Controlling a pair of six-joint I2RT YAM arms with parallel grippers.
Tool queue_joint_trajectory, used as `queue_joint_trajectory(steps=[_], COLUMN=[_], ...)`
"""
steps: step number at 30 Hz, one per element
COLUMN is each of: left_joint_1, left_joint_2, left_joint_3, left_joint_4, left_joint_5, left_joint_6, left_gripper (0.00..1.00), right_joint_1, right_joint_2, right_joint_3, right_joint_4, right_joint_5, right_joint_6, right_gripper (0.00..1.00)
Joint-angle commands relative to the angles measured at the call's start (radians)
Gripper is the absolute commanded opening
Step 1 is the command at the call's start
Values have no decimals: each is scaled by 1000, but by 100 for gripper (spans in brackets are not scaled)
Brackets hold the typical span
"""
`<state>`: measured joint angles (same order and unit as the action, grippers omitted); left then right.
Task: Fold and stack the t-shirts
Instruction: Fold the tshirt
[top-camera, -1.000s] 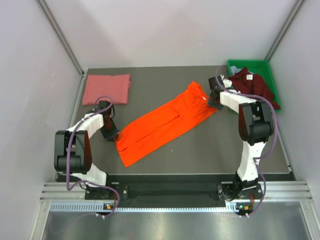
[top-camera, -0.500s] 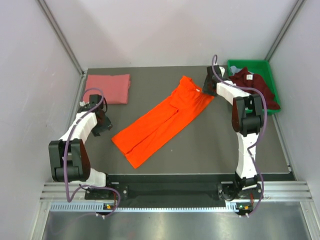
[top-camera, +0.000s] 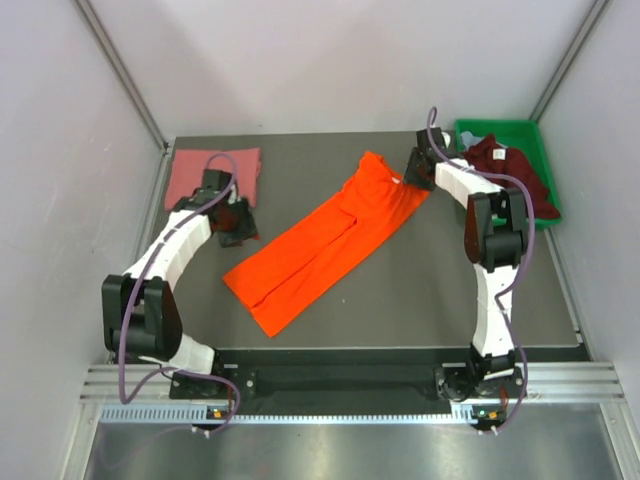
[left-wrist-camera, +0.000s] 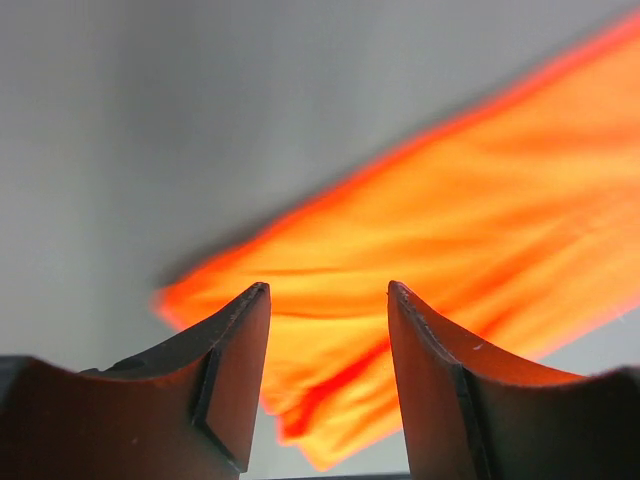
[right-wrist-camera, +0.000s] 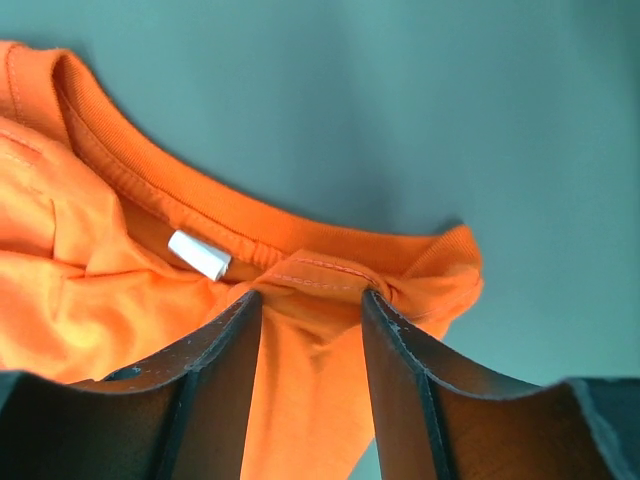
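Observation:
The bright orange t-shirt (top-camera: 325, 245) lies folded into a long strip, slanting across the mat from the front left to the back right. My left gripper (top-camera: 238, 222) hovers open just off its left edge, with nothing between its fingers; in the left wrist view (left-wrist-camera: 328, 290) the orange cloth (left-wrist-camera: 450, 230) lies beyond the tips. My right gripper (top-camera: 415, 172) is at the collar end, its jaws apart astride the cloth (right-wrist-camera: 312, 296) just below the collar (right-wrist-camera: 200, 200) and white label (right-wrist-camera: 199, 254). A folded salmon pink t-shirt (top-camera: 195, 175) lies at the back left. The dark maroon t-shirt (top-camera: 510, 175) is heaped in the bin.
A green plastic bin (top-camera: 520, 130) stands at the back right corner, with the maroon shirt spilling over its near edge. Grey walls close in the mat on the left, back and right. The right arm stretches along the mat's right side.
The orange shirt has slid back and left. My left gripper has opened, left the hem and moved back beside the pink shirt. My right gripper has moved back-left with the collar.

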<state>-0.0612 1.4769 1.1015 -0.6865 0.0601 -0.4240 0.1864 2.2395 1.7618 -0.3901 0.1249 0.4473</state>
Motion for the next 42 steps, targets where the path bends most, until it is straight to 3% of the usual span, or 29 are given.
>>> queue_joint_trajectory(steps=[1, 8, 16, 26, 31, 37, 42], left_joint_1=[-139, -330, -359, -391, -420, -420, -370], left_joint_2=[14, 3, 22, 33, 115, 149, 224], left_joint_3=[92, 74, -54, -62, 30, 110, 219], left_joint_4=[38, 82, 177, 44, -85, -76, -97], left_joint_5=[78, 90, 201, 61, -113, -242, -261], left_joint_6=[39, -15, -56, 56, 111, 136, 172], left_gripper=[55, 57, 57, 57, 57, 56, 56], right_joint_1=[-19, -16, -11, -10, -10, -15, -36], right_joint_2=[-118, -254, -317, -371, -363, -409, -426], right_joint_3=[54, -48, -185, -458, -507, -625, -618], right_joint_4=[-21, -29, 0, 164, 258, 410, 427], right_joint_5=[27, 61, -24, -85, -105, -117, -88], right_joint_6=[22, 14, 73, 344, 386, 450, 427], right_gripper=[46, 44, 37, 40, 39, 39, 39])
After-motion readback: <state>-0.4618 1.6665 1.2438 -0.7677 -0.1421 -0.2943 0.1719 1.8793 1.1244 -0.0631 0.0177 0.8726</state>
